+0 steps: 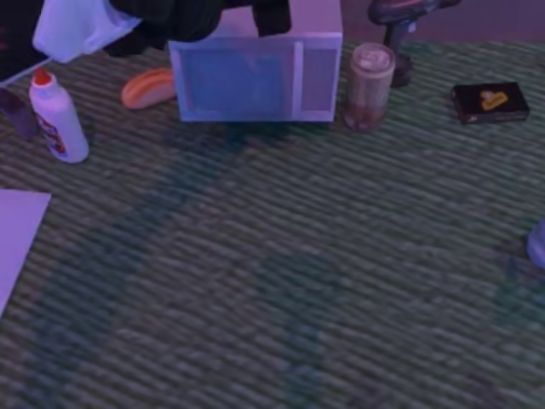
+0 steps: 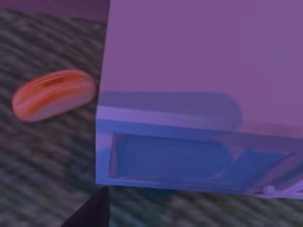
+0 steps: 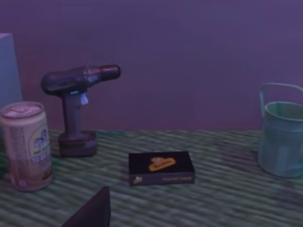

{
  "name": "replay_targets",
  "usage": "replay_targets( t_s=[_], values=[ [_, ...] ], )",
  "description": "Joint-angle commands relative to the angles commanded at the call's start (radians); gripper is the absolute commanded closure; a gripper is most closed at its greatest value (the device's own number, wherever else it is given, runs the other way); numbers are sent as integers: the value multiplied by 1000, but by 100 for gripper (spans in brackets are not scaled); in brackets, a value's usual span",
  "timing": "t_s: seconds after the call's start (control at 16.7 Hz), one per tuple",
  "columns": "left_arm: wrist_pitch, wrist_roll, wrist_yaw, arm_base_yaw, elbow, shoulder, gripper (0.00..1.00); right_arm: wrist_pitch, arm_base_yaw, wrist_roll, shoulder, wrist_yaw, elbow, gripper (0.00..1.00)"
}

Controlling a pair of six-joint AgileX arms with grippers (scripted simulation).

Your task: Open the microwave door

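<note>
The microwave (image 1: 255, 72) stands at the back of the table, left of centre, and its top (image 2: 199, 52) fills much of the left wrist view. The microwave door (image 1: 234, 81) with its large window lies flush with the front, beside the narrow control strip (image 1: 319, 81). In the left wrist view the microwave door (image 2: 170, 156) is seen from above and close up. My left gripper (image 1: 183, 25) hangs dark over the microwave's front left corner. My right gripper (image 3: 92, 213) shows only as a dark edge, low and left of centre, facing the back wall.
A hot-dog bun (image 1: 149, 88) lies just left of the microwave, with a glue bottle (image 1: 58, 119) farther left. A tan can (image 1: 370, 85) stands right of it, then a drill (image 1: 400, 21) and a black box (image 1: 490, 102). A teal bucket (image 3: 281, 137) stands at the far right.
</note>
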Motion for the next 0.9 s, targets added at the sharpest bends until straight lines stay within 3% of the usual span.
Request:
replay_targets(
  t_s=[0.42,0.9],
  values=[
    [-146,-98,-79,-125,326,396,0,0,0,0,0,0,0,0],
    [-144,-96,-79,-125,359,434,0,0,0,0,0,0,0,0]
  ],
)
